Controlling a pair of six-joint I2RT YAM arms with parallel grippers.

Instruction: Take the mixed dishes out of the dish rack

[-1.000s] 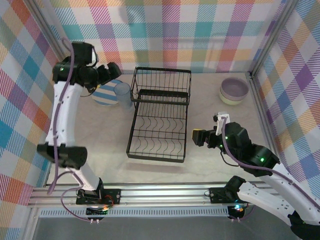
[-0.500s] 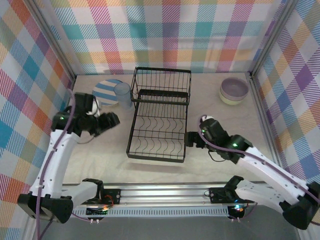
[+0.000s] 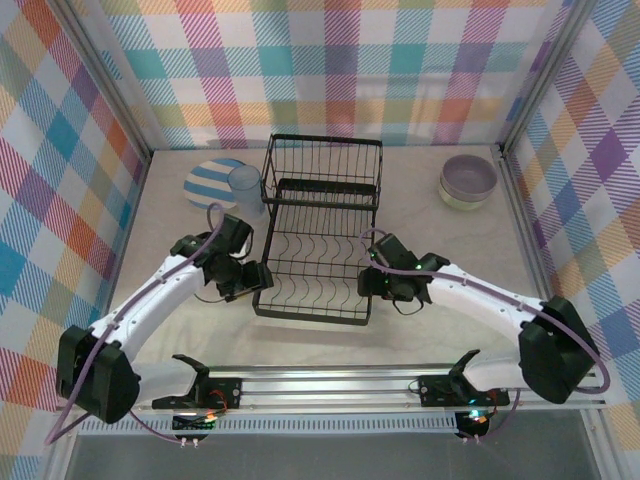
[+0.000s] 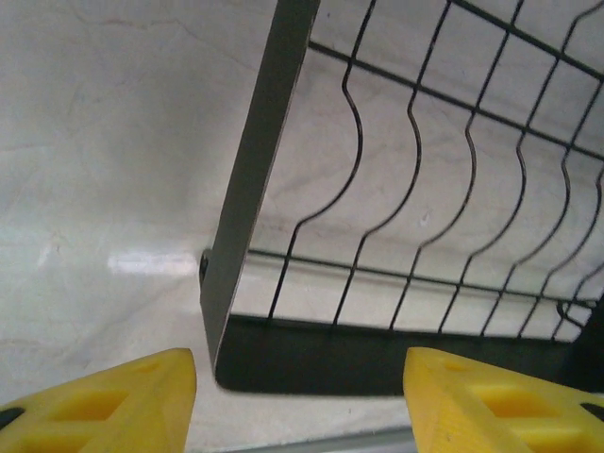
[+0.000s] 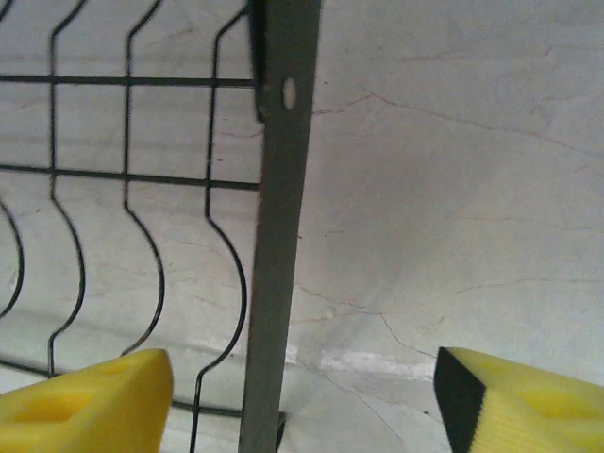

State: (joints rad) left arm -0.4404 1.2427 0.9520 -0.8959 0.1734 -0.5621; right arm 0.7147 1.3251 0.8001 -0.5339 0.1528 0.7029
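The black wire dish rack [image 3: 320, 235] stands mid-table, with bare wire showing along its wavy base. A blue-and-white striped plate [image 3: 208, 181] and a translucent tumbler [image 3: 245, 186] sit on the table at the rack's back left. A lavender bowl [image 3: 469, 176] rests in a pale green bowl [image 3: 452, 199] at the back right. My left gripper [image 3: 256, 280] is open at the rack's near-left corner. In the left wrist view the corner of the dish rack [image 4: 247, 236] lies between the fingertips [image 4: 104, 401] of my left gripper [image 4: 297, 401]. My right gripper [image 3: 371, 283] is open at the near-right side. In the right wrist view the side bar of the dish rack [image 5: 278, 236] passes between the jaws of my right gripper [image 5: 302, 401].
Plaid walls close in the table on three sides. A metal rail [image 3: 330, 385] carrying both arm bases runs along the near edge. Pale marbled tabletop [image 3: 440, 250] lies between the rack and the bowls.
Both arms swung in to the rack's near corners, the left from beside the plate and tumbler, the right from farther right. Both pairs of jaws have narrowed.
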